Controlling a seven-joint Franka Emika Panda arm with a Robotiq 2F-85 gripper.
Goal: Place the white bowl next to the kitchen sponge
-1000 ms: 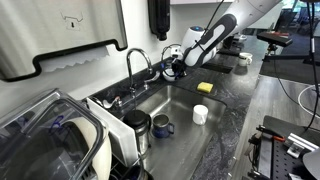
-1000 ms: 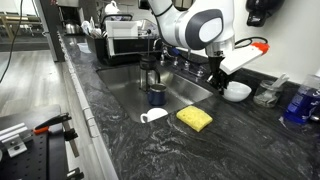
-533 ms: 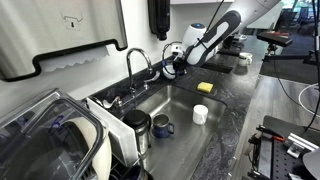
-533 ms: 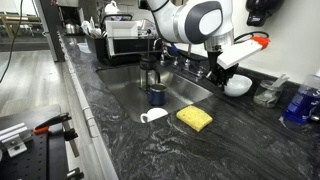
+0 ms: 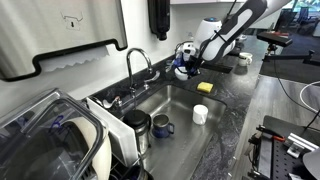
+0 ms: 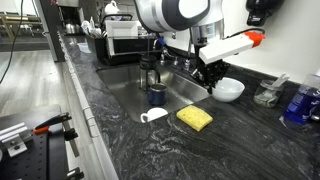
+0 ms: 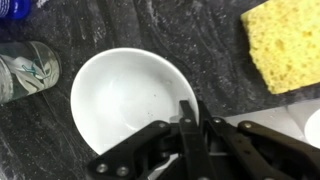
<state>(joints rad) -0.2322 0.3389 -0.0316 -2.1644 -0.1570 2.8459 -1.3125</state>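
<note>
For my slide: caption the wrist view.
Gripper pinching the rim of the white bowl over a dark counter, sponge upper right, glass at left.

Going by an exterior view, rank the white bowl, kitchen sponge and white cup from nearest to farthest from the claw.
1. white bowl, right at the claw.
2. kitchen sponge, on the counter beside the sink.
3. white cup, down in the sink.

We saw a glossy white arm (image 6: 178,12) of rounded segments, dark at the joints. Its gripper (image 6: 213,82) was black, with slim linkages; just behind it a white bar (image 6: 232,44) ended in orange.
</note>
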